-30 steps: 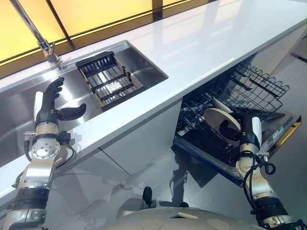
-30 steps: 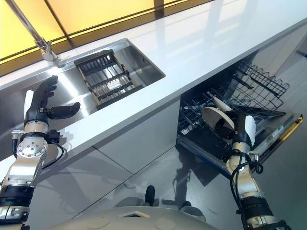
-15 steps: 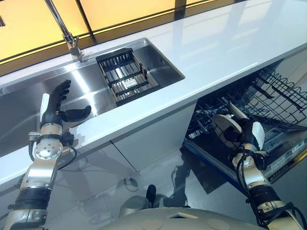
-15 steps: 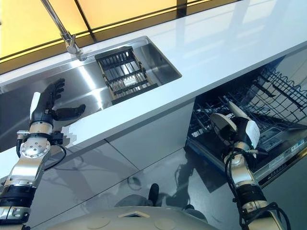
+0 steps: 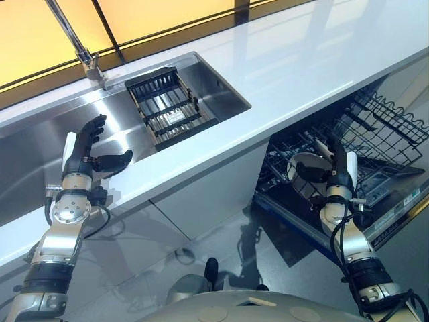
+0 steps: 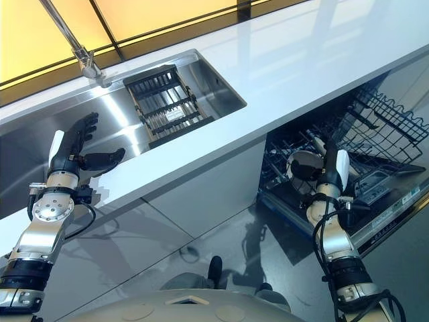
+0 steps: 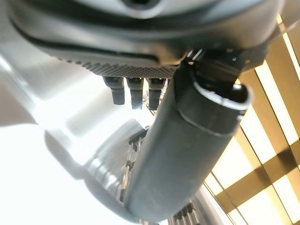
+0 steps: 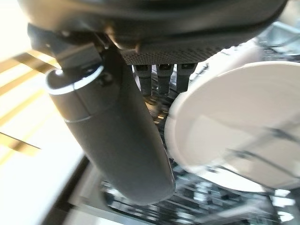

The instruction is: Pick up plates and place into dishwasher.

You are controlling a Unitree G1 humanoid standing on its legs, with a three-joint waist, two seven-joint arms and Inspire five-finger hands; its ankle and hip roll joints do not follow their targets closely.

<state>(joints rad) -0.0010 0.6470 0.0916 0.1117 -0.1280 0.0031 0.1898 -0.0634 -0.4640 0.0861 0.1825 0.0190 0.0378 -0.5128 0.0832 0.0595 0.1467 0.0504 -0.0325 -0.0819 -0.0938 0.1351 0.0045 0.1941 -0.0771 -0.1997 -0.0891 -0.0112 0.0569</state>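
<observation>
A long white kitchen counter (image 5: 288, 60) ran above an open dishwasher's black wire rack (image 5: 375, 124). The right hand (image 5: 335, 176) hovered released beside a round white ceramic plate (image 5: 303, 169) standing in the rack. The left hand (image 5: 84, 151) hung open. The plate looked stiff, slippery and breakable, best pinched at its rim.

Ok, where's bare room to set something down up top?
The white counter right of the sink is bare. The sink floor beside the left hand is free; its right end holds a black rack.
</observation>
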